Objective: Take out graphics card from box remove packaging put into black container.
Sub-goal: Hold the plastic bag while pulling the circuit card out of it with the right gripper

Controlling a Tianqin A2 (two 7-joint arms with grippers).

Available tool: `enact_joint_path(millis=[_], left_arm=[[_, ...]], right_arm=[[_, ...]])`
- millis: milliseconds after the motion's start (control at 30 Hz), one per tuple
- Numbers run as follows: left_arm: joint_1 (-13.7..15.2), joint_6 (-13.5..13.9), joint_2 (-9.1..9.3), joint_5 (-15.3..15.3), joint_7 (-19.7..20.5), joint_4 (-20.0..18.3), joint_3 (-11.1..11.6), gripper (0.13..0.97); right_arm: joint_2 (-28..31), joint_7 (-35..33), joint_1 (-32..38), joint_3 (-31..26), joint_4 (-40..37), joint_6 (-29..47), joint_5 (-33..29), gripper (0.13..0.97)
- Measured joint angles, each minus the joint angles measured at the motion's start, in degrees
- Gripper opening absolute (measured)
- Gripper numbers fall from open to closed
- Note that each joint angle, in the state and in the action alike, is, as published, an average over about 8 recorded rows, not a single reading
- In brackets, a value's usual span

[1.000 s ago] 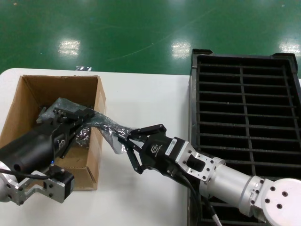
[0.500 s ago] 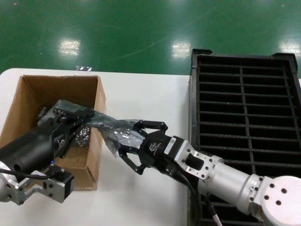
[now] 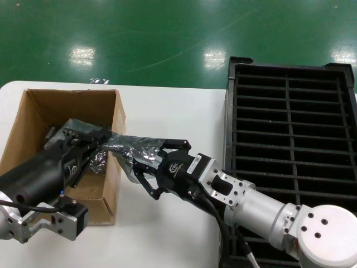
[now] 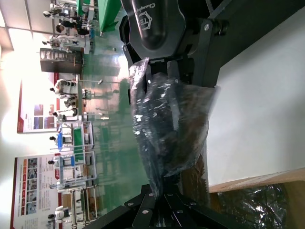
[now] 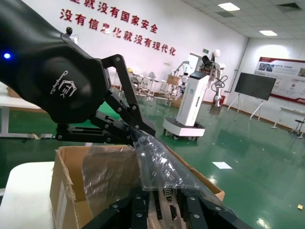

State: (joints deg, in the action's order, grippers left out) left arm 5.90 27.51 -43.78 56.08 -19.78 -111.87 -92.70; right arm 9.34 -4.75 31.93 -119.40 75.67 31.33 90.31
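- Head view: the left gripper (image 3: 99,135) hangs over the right wall of the brown cardboard box (image 3: 33,111), at the left of the white table (image 3: 173,106). Its fingers are clenched on one end of the crinkly silver-grey packaging (image 3: 136,151), which stretches right from the box rim, above the table.
- The right gripper (image 3: 146,167) is just right of the box, its fingers part open at the bag's other end. The black container (image 3: 290,134), ribbed into slots, stands at the right side, well apart from the bag.
- Left wrist view: the bag (image 4: 167,129) spans between both grippers; the right gripper (image 4: 143,67) is part open at its far end.
- Right wrist view: the left gripper (image 5: 131,136) clamps the bag (image 5: 157,167) above the box (image 5: 66,191); a dark card with ports shows inside the bag, near the right fingers.
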Motion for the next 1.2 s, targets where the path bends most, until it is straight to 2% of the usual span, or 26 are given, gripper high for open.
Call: enact_joint_path(millis=[267, 900, 1200], left_arm=[[0.00, 0.00, 0.00, 0.00, 0.00, 0.00, 0.00, 0.139], [0.00, 0.00, 0.00, 0.00, 0.00, 0.00, 0.00, 0.139], [0.00, 0.00, 0.00, 0.00, 0.00, 0.01, 0.00, 0.139]], right_arm=[[0.16, 1.13, -0.20, -0.04, 0.53, -0.36, -0.18, 0.208], [5.65, 7.51, -3.49, 0.04, 11.77, 0.23, -2.03, 0.188], [4.83, 6.71, -2.93, -1.21, 10.93, 0.81, -2.56, 0.188]])
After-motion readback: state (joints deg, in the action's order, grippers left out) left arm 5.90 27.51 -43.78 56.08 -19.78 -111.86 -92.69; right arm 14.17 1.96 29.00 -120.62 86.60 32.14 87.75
